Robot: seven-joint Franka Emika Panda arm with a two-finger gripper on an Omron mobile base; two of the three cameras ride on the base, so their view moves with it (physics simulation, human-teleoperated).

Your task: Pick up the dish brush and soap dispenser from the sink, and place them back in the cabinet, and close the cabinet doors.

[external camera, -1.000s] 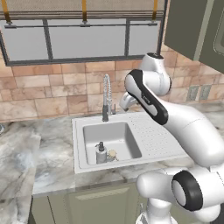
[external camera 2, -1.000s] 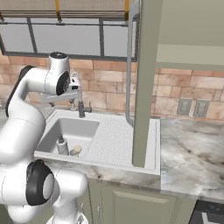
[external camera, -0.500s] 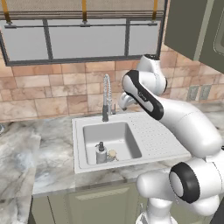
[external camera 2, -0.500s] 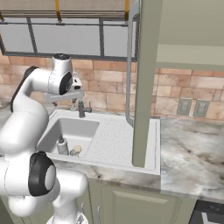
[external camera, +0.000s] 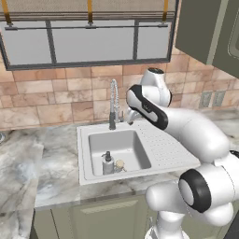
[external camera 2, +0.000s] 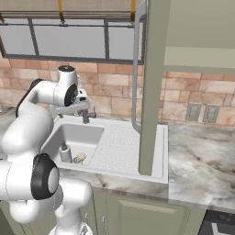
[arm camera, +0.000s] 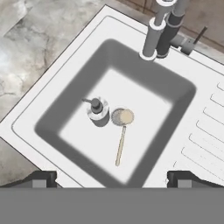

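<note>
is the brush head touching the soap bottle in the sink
Cannot tell. The hand view shows the dish brush head right beside the soap dispenser, with the sink drain between them.

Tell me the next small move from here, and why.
Probably lower the open claw toward the faucet spout at the back of the sink. The soap dispenser stands upright beside the dish brush, which lies flat, and both sit untouched on the basin floor, well below the claw.

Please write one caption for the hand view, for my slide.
Open hand above the sink; soap dispenser beside dish brush in the basin.
</note>
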